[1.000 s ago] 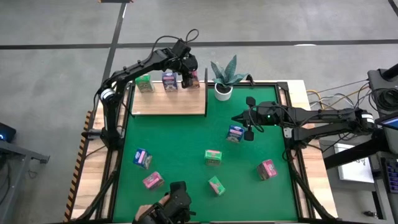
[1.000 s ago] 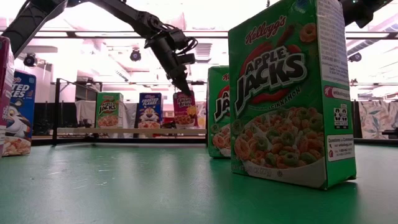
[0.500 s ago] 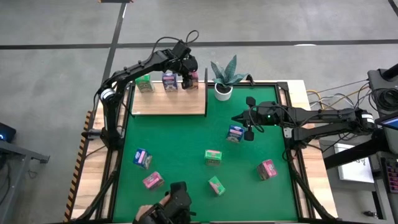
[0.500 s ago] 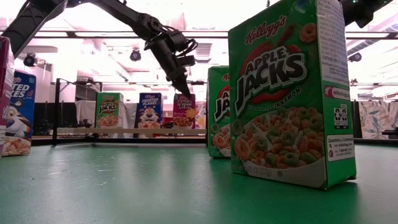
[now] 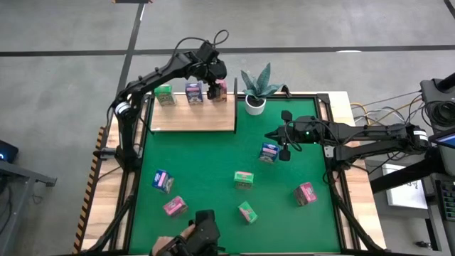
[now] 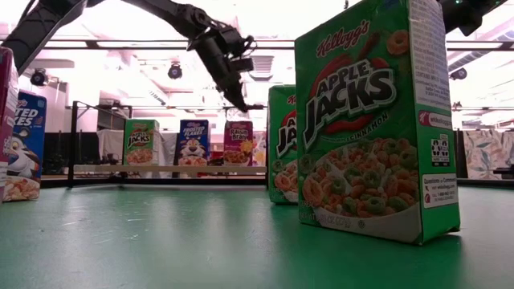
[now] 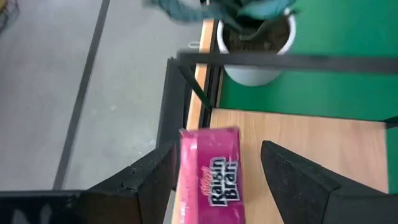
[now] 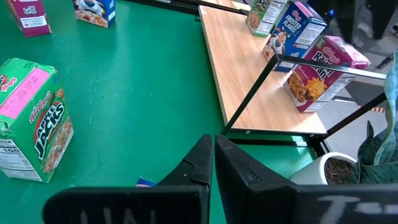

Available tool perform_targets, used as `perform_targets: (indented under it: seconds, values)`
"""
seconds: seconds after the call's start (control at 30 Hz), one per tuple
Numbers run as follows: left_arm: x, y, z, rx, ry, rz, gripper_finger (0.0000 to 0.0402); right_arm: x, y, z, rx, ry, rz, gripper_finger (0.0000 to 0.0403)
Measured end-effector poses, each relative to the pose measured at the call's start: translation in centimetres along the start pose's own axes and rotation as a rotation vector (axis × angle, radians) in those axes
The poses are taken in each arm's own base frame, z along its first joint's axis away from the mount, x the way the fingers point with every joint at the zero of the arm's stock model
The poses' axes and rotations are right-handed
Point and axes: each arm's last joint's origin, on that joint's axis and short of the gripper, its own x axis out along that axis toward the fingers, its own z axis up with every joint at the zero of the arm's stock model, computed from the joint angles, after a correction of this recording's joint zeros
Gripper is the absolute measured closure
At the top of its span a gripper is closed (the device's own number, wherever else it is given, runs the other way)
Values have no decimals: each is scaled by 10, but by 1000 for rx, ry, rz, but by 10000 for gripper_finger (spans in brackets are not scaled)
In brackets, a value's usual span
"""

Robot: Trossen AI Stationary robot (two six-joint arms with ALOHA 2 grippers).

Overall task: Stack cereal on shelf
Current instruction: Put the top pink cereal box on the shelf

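The green felt table (image 5: 213, 153) fills the middle of the high view, with the light-wood shelf (image 5: 192, 117) lying along its far left corner, black posts at the edges. Beside the shelf's right end stands a potted plant (image 5: 256, 89) in a white pot.

The left arm reaches over the shelf's back edge. The left gripper (image 7: 217, 171) hangs just above the pink Raisin Bran carton (image 7: 211, 174), its jaws spread wide to either side of the box and clear of it; in the low view the fingers sit above the carton's top, touching nothing.

The right arm stretches in from the right, and the right gripper (image 8: 213, 158) hovers over the table with its jaws pressed together, holding nothing, just beside a blue carton (image 5: 269, 152).

Three cartons stand in a row at the back of the shelf: green (image 5: 165, 94), blue-and-white (image 5: 193, 92), then the pink one.

Loose on the felt lie further cartons: two blue, two green (image 5: 244, 180) (image 5: 247, 211), two pink (image 5: 175, 206) (image 5: 305, 193).
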Motion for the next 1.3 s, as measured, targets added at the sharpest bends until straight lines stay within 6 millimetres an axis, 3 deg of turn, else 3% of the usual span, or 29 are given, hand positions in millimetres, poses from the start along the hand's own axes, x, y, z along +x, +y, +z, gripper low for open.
perform_targets:
  seconds: [0.2, 0.47, 0.6, 1.3]
  values:
    - [-11, 7, 7, 32, -36, 32, 210, 0, 0, 0, 0, 0, 0, 394]
    - [15, 3, -8, 20, 47, 66, 347, 0, 0, 0, -3, 0, 0, 394]
    - [24, 4, -10, 17, 61, 62, 394, 0, 0, 0, -4, 0, -1, 394]
    - [26, 3, -8, 176, 41, 30, 393, 0, 0, 0, -18, 0, -1, 394]
